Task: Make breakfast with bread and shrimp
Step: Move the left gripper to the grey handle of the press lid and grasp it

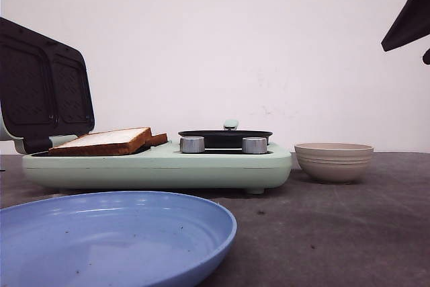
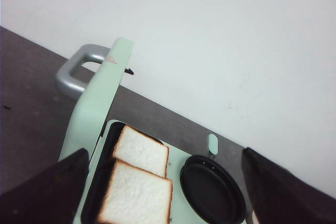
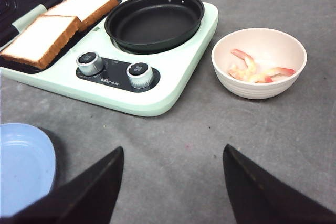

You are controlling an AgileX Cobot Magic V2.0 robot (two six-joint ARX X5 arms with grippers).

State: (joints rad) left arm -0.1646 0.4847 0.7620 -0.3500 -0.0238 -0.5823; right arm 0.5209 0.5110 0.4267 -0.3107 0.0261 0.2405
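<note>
Two bread slices lie side by side on the dark sandwich plate of a mint-green breakfast maker [image 1: 161, 166]: one [image 1: 101, 141] in front, the other [image 1: 158, 139] behind. They also show in the left wrist view [image 2: 137, 198] [image 2: 140, 150] and the right wrist view [image 3: 39, 40] [image 3: 84, 4]. A few orange-pink shrimp [image 3: 252, 72] lie in a beige bowl [image 3: 252, 92]. My left gripper [image 2: 165, 153] is open and empty, high above the maker. My right gripper [image 3: 173, 148] is open and empty over the grey table, in front of the maker.
A black frying pan [image 3: 155, 20] sits on the maker's right half, with two silver knobs [image 3: 89, 62] in front. The maker's lid [image 1: 44, 85] stands open at the left. A blue plate [image 1: 114, 240] is nearest. The bowl [image 1: 334, 161] stands right of the maker.
</note>
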